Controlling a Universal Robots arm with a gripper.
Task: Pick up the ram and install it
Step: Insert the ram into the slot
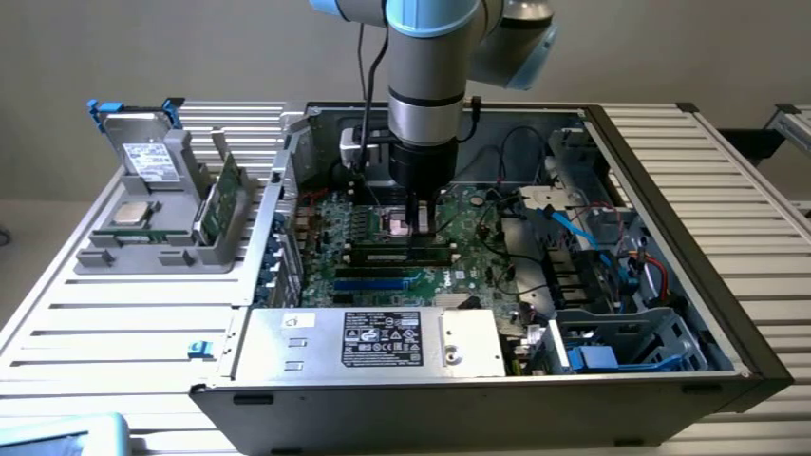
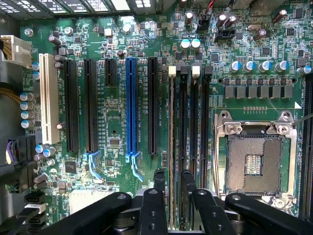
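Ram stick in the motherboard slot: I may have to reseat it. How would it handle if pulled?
Probably stiff and light: the ram is a thin board on edge. Seated in its slot, it would likely resist pulling.

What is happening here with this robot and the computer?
A robot arm reaches into the open computer case. Its gripper is down at the motherboard's memory slots, fingers apart on either side of the ram, which stands in a slot near the empty processor socket. The fingers do not seem to touch it.
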